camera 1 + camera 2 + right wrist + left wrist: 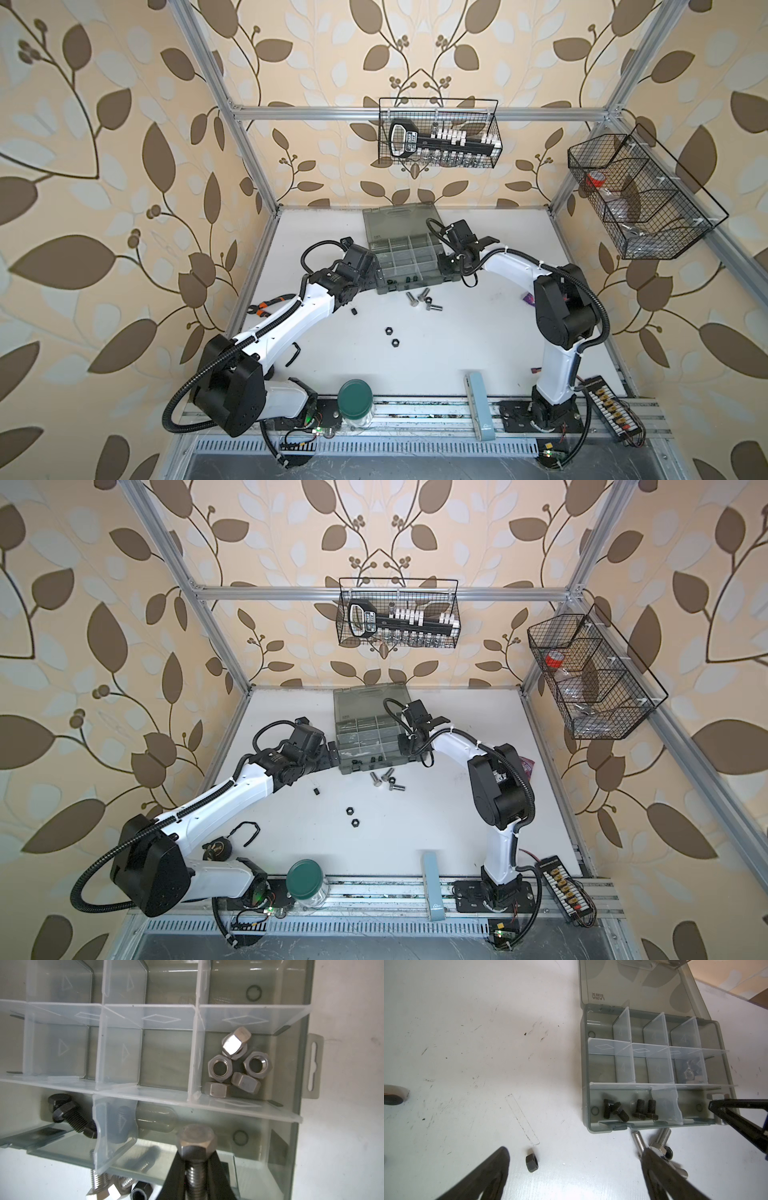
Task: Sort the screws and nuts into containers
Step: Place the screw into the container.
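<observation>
Translucent grey case (397, 220), silver screws (423, 293), black screws (639, 1108), green jar lid (354, 400) (wallpaper (104, 166): beige with brown leaves).

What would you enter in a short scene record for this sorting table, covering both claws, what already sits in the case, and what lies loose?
Left claw: open, raised well above the table, beside a black nut
Right claw: shut on a silver screw, at the front compartment of the case next to the black screws
Sorted: four black screws in one front compartment; silver nuts in a middle-row end compartment
Loose: silver screws by the case front; black nuts further out
</observation>
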Controlling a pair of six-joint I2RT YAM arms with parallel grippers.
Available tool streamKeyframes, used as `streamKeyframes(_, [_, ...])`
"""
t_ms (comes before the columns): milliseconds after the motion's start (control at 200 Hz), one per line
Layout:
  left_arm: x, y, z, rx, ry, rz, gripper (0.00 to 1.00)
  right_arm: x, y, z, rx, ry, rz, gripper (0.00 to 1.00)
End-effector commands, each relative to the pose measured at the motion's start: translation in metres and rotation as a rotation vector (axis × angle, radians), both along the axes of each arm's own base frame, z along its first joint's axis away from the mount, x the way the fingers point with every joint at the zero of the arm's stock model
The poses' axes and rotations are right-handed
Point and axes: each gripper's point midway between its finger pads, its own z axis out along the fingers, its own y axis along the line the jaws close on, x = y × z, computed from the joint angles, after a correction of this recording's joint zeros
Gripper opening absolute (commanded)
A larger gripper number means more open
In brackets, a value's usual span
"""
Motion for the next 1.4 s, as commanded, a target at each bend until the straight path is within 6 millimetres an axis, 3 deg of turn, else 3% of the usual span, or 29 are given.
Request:
streamKeyframes(0, [-0.002, 0.005, 0.009, -0.026, -0.018, 0.016, 0.99, 0.012, -0.002, -0.005, -0.005, -0.004, -0.020, 0.00])
streamKeyframes(245, [-0.001, 0.002, 0.007, -0.034, -0.011, 0.006, 0.99, 0.019, 0.012, 0.006, 0.058, -0.012, 0.002, 0.00])
streamKeyframes(540, [0.001, 0.000, 0.009, -0.045, -0.020, -0.002, 0.99, 0.019, 0.018, -0.007, 0.082, 0.027, 0.000, 0.03])
streamKeyframes(650, [0.001, -0.003, 0.008, -0.053, -0.015, -0.007, 0.99, 0.020, 0.021, -0.004, 0.094, 0.024, 0.001, 0.13])
streamKeyframes(830, [0.002, -0.004, 0.008, -0.063, -0.017, -0.010, 0.99, 0.019, 0.024, -0.001, 0.091, 0.017, 0.010, 0.41])
streamKeyframes(1060, [0.000, -0.003, 0.007, -0.059, -0.013, -0.007, 0.99, 0.016, 0.019, 0.023, 0.078, -0.029, 0.007, 0.44])
streamKeyframes(1250, [-0.005, 0.000, 0.001, -0.060, 0.006, 0.006, 0.99, -0.006, 0.017, 0.052, 0.027, -0.108, 0.027, 0.45])
streamKeyframes(1399, [-0.008, 0.003, 0.001, -0.062, 0.008, 0.017, 0.99, -0.044, 0.025, 0.050, -0.010, -0.118, 0.081, 0.46])
